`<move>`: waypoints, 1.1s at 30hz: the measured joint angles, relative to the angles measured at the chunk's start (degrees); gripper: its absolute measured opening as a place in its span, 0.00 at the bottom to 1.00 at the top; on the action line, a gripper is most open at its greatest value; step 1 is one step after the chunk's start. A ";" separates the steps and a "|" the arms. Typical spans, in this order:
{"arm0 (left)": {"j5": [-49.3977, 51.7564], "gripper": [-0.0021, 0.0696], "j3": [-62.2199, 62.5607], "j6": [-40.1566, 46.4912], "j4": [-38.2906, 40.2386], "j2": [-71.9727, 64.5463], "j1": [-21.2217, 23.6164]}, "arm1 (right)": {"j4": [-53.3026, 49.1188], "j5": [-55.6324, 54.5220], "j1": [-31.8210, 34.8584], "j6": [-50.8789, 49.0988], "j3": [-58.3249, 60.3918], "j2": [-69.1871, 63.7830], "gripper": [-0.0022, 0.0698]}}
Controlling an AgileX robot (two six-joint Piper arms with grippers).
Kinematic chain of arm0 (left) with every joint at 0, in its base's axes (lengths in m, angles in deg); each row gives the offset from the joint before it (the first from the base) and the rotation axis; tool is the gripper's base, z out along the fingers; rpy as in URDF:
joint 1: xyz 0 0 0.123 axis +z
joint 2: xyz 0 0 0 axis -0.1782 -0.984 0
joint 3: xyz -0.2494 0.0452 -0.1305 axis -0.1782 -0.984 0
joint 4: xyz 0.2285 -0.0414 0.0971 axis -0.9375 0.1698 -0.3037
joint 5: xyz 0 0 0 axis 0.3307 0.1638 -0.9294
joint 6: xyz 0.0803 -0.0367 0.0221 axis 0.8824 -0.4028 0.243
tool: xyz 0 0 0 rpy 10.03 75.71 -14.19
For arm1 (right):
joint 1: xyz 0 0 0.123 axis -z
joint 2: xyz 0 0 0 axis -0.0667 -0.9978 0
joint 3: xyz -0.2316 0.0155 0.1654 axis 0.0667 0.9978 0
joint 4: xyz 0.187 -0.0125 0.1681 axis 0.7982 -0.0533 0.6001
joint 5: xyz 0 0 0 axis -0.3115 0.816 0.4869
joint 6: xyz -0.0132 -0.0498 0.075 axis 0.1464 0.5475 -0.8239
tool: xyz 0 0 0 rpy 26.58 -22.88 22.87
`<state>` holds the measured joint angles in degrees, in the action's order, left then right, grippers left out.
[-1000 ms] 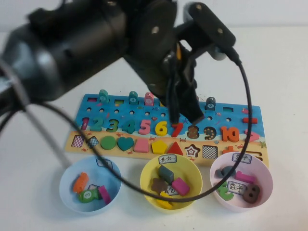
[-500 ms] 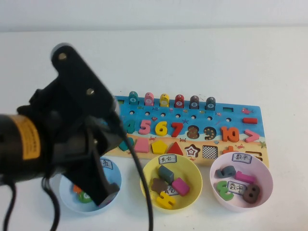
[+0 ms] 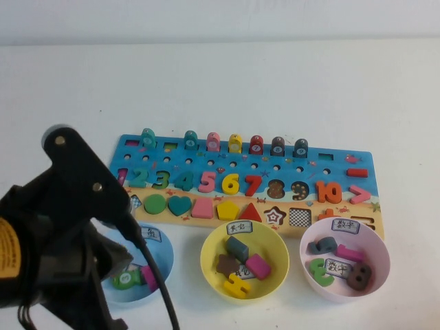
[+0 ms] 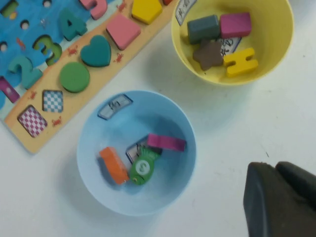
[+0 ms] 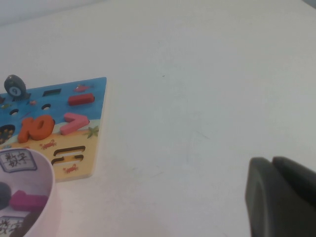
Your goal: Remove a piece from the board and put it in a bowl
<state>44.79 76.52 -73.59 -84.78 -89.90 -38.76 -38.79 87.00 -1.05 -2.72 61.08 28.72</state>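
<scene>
Piece under inspection: the pink numeral "1" (image 3: pixel 122 177) lies in the pink bowl; its empty slot is at the left end of the number row on the board (image 3: pixel 338 159), beside the teal "2". It has been lifted out, so the task's one transfer is done.

The pink bowl (image 3: pixel 381 240), the one you had to reach, stands on the bench (image 3: pixel 275 89) just in front of the board's right end. It holds a grey piece, a pink bar, a green piece and a brown "8", and the pink bar is the "1".

Your left pincer (image 4: pixel 274 170) is shut, with nothing between its pads. It hangs above the blue bowl (image 3: pixel 155 240), well apart from the piece. In the high view that arm fills the lower left corner and covers part of the blue bowl.

Your right pincer (image 5: pixel 271 163) looks closed and empty too, above bare bench beyond the board's right end and near the pink bowl.

Judgement: nothing is left to do — the approach to the "1", the grasp, the carry along the full length of the board, and the release into the pink bowl are all done. Note that the piece lies in the bowl.
</scene>
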 joint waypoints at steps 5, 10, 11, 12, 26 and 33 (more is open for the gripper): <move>-14.94 0.03 -7.40 -0.22 -5.20 4.29 0.29 | 0.00 0.00 0.00 0.00 0.00 0.00 0.01; -35.61 0.03 -21.64 -0.22 -5.75 12.40 6.92 | 0.00 0.00 0.00 0.00 0.00 0.00 0.01; -40.91 0.03 -25.79 -0.22 -5.12 14.56 9.45 | 0.00 0.00 0.00 0.00 0.00 0.00 0.01; -43.51 0.03 -28.53 -0.22 -4.91 15.66 11.10 | 0.00 0.00 0.00 0.00 0.00 0.00 0.01; -58.33 0.03 -53.20 -0.22 -2.31 44.38 34.10 | 0.00 0.13 0.00 0.00 0.00 0.00 0.01; -51.78 0.03 -55.57 -5.85 -0.10 50.83 44.81 | 0.00 0.13 0.00 0.00 0.00 0.00 0.01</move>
<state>-6.99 20.96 -79.44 -84.88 -39.07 6.05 -38.79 87.13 -1.05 -2.72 61.08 28.72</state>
